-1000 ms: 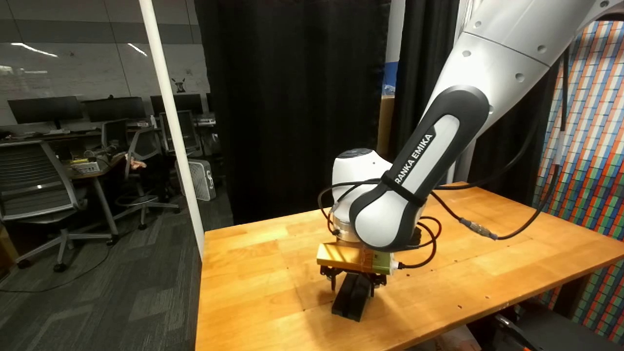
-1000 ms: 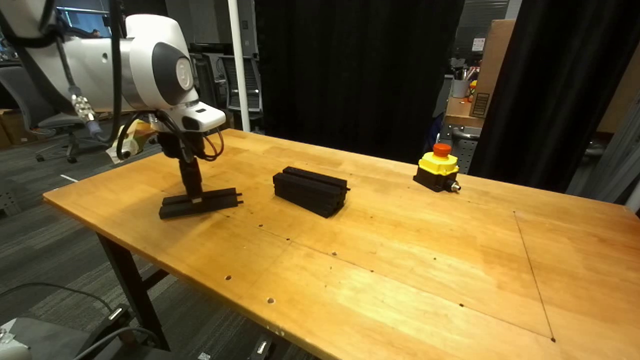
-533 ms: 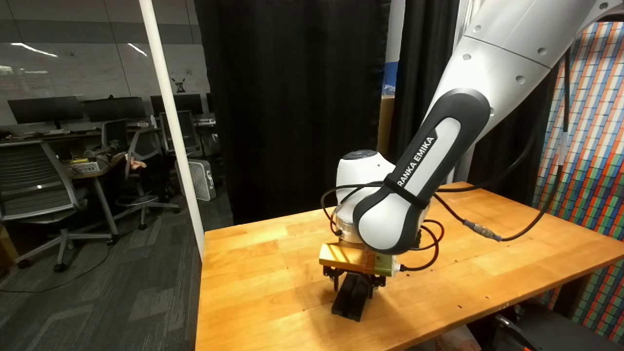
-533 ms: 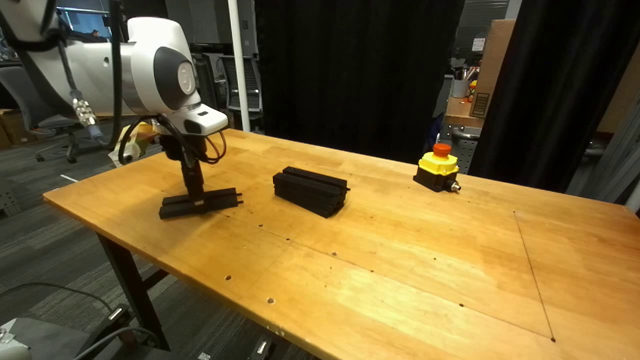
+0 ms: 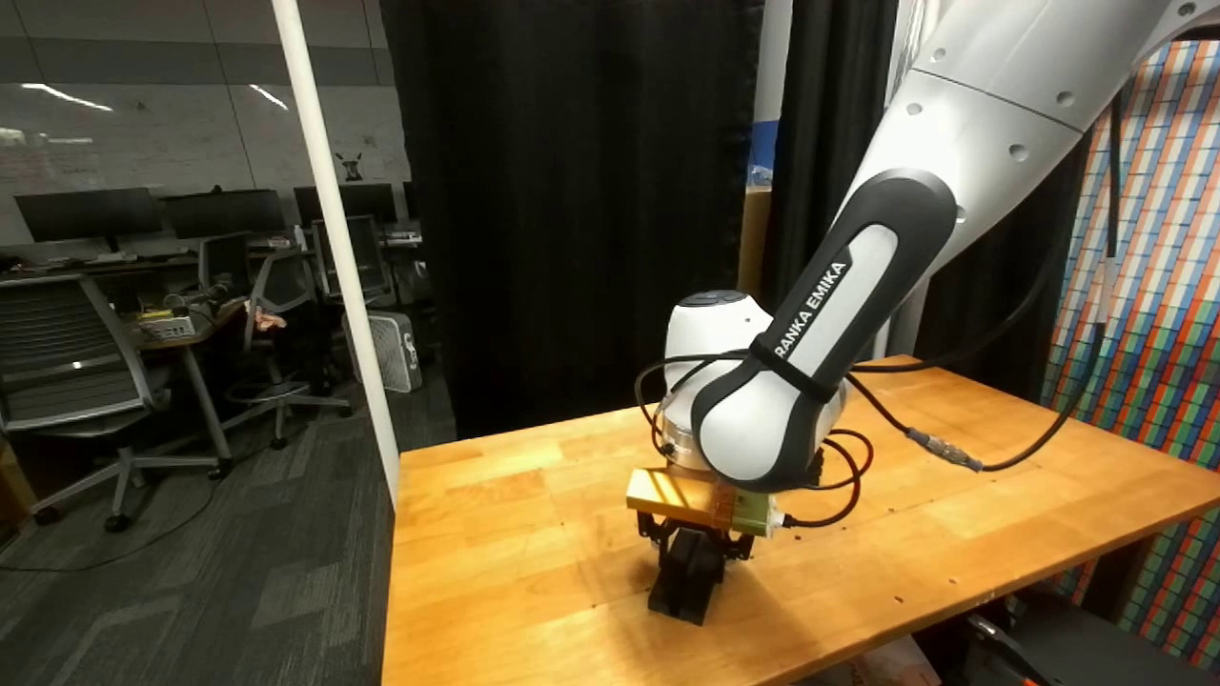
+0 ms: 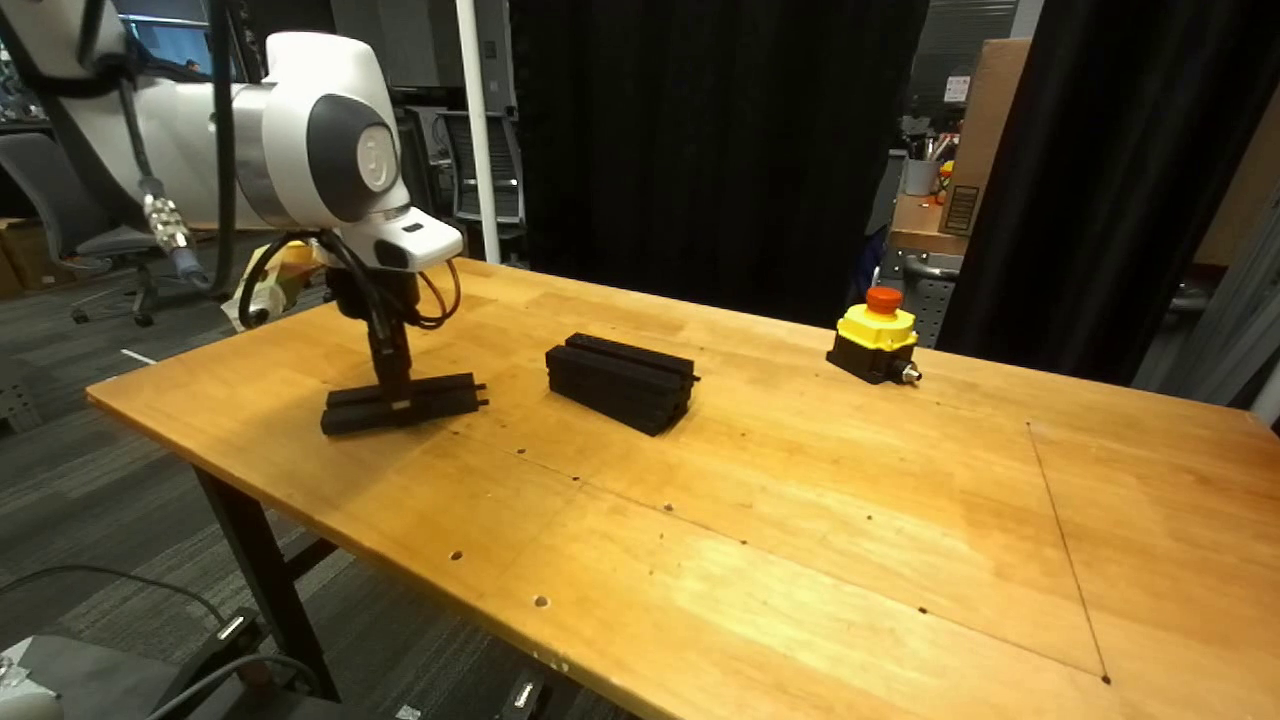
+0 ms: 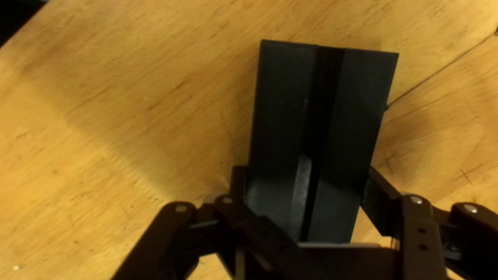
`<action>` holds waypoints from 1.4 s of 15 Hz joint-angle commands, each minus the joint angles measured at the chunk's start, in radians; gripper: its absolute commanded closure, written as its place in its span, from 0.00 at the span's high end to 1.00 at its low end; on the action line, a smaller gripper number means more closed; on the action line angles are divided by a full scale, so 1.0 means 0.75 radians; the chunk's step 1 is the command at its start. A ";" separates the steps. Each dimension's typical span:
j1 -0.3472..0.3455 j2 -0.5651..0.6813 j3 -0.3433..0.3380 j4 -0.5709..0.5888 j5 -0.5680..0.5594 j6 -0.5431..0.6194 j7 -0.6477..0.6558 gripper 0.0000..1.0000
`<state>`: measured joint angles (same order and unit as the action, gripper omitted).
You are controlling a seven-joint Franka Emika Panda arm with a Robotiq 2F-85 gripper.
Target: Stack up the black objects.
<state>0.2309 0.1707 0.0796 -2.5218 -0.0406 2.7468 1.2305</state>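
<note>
- And here's our landmark, a long pile of matte black rectangular bars (image 6: 620, 385) on the pale wooden table (image 6: 760, 560); it looks partly built, more than one layer high at the front, though black on black hides the count;
- left of the pile in an exterior view, apart from it, a pair of flat matte black rectangular bars (image 6: 440, 398) lies side by side at table level, not stacked yet;
- the black tool (image 7: 305, 182) looks clenched on that pair, touching both outer long sides in the wrist view;
- so the grasp seems made, I'd judge, with lift, carry and set-down on the pile left to do;
- room now: bare wood between pair and pile; a table edge past the pair; well right of the pile, a yellow-and-black box with a round red button (image 6: 875, 335), off the likely path.
</note>
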 commanded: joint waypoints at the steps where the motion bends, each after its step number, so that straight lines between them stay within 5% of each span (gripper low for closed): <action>1: -0.026 -0.127 0.039 -0.045 0.112 -0.014 -0.104 0.47; 5: -0.039 -0.244 0.033 -0.027 0.141 -0.100 -0.143 0.47; 11: -0.193 -0.360 -0.031 -0.009 0.017 -0.162 0.128 0.47; 21: -0.364 -0.290 -0.080 0.101 -0.016 -0.166 0.477 0.47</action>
<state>-0.0312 -0.0603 0.0211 -2.4815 -0.0290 2.6379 1.4956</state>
